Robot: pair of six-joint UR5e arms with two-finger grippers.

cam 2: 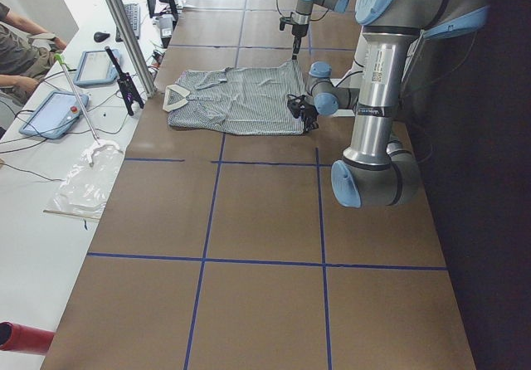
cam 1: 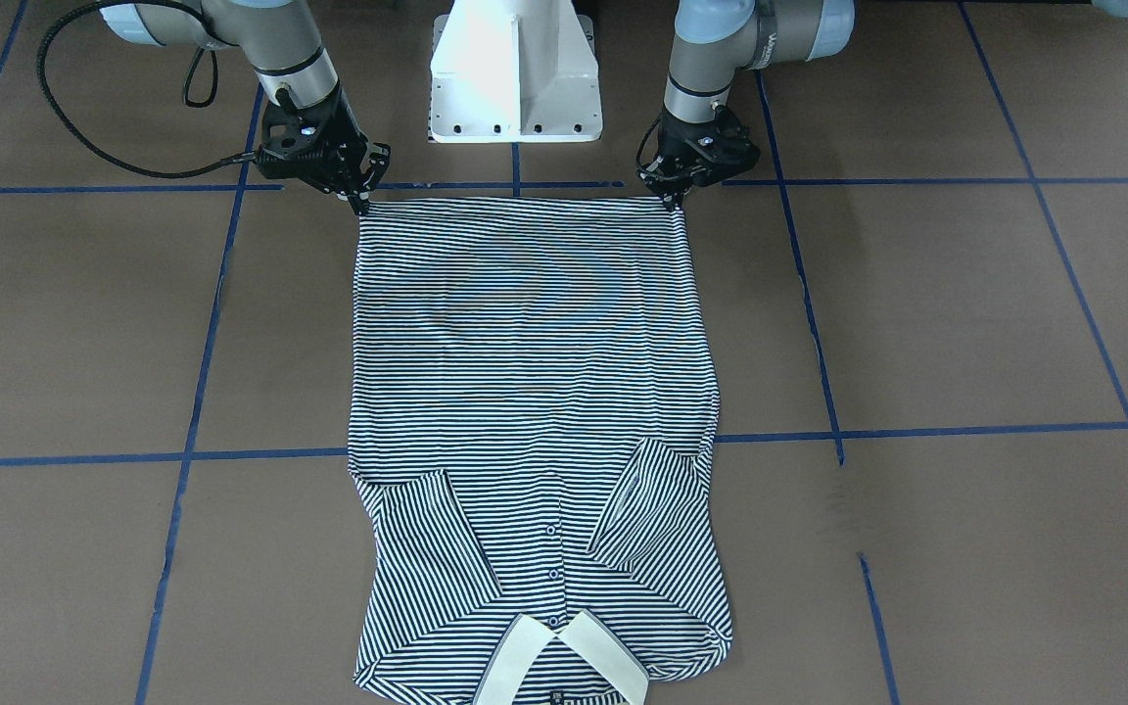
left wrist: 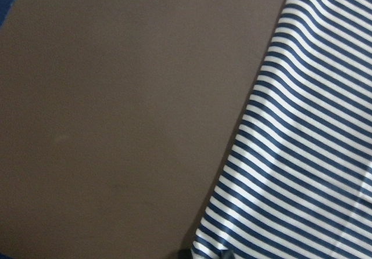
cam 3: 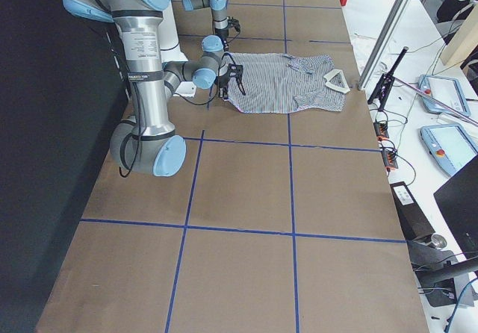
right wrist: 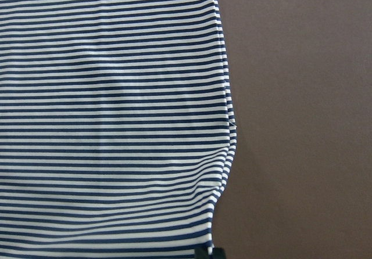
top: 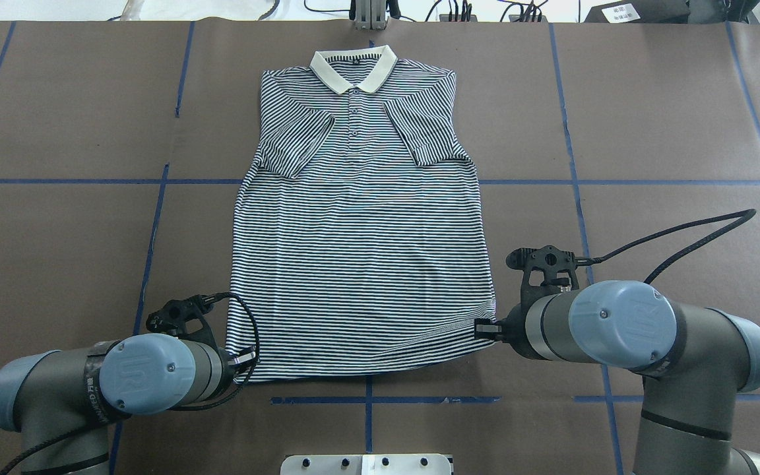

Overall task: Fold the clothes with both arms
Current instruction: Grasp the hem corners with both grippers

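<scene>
Tabletop (cam 1: 926,323) bears polo shirt (cam 1: 525,372) — left pincer (cam 1: 674,202), right pincer (cam 1: 360,203) clench its hem corners.

Bright, even light falls on the brown desk (cam 1: 916,323), and shadows are faint. The white pedestal (cam 1: 515,69) at the desk's robot-side edge glares, blown out. The shirt (cam 1: 525,323) stripes shimmer in coloured moiré rings. The left wrist view is soft, the right one sharper.

Navy-and-white striped shirt (top: 360,251) (cream collar (top: 383,71)) on brown table (top: 57,251) with blue lines (top: 57,180).
</scene>
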